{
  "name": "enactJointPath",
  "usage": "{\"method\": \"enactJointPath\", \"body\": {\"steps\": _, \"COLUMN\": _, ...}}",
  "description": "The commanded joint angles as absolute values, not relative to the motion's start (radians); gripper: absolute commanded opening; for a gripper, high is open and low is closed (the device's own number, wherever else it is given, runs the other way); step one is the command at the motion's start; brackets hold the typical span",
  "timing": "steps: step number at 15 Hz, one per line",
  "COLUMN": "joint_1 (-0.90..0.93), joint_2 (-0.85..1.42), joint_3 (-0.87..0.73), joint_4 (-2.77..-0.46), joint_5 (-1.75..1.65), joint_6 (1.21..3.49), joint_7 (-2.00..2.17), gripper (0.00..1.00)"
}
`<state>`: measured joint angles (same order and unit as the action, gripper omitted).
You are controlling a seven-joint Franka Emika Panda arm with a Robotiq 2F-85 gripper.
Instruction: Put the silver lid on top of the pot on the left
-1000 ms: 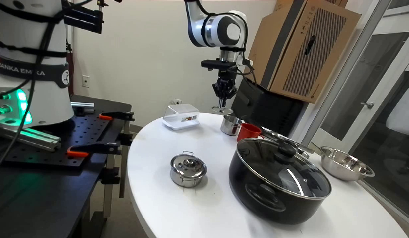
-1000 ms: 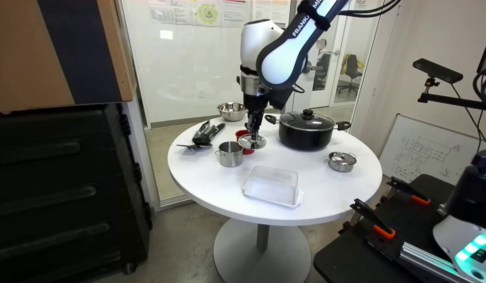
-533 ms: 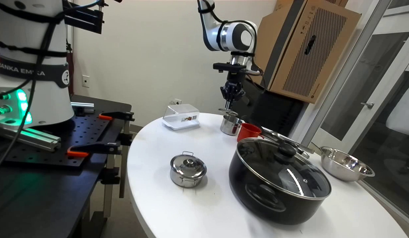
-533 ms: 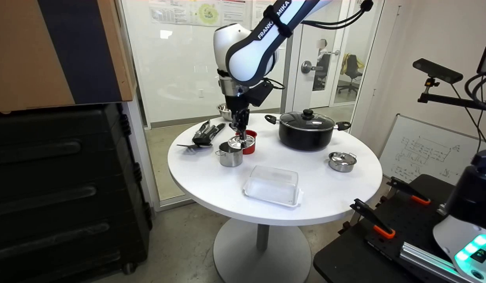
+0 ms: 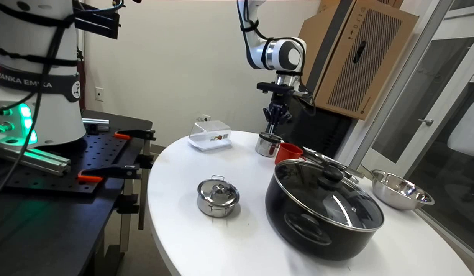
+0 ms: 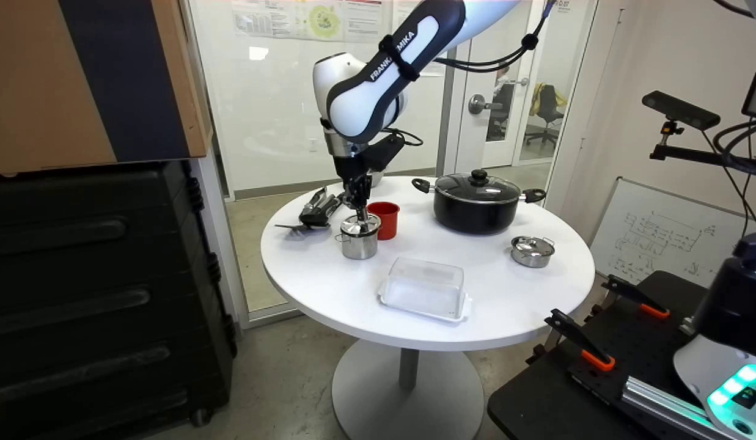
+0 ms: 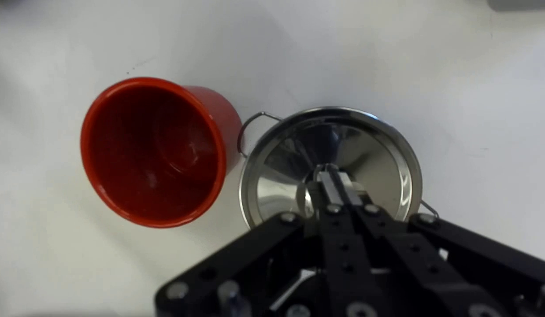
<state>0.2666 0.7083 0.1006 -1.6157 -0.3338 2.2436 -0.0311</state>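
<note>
Down and across since half a second ago, the gripper (image 7: 333, 174) has brought the silver lid (image 7: 367, 152) over the mouth of the small steel pot (image 6: 359, 247); whether it is fully seated is hard to tell. The fingers (image 7: 330, 187) are nearly together and grip the lid at its centre. A red cup (image 6: 385, 221) stands just beside the pot.

A red cup (image 6: 388, 221), black pot (image 6: 475, 214) and clear-covered dish (image 6: 423, 287) stand on a white table (image 6: 512, 299).
</note>
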Motion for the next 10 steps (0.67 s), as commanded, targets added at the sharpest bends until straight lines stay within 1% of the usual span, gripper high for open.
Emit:
{"method": "enactJointPath", "body": {"steps": 1, "joint_1": 0.278, "joint_2": 0.771, "joint_3": 0.103, "joint_4": -1.514, "joint_5": -0.314, "joint_6": 2.201, "joint_7": -0.065, "gripper": 0.0}}
{"method": "enactJointPath", "body": {"steps": 10, "joint_1": 0.291, "joint_2": 0.825, "joint_3": 0.102, "joint_4": -1.452, "joint_5": -0.314, "joint_6": 2.18, "joint_7": -0.071, "gripper": 0.0}}
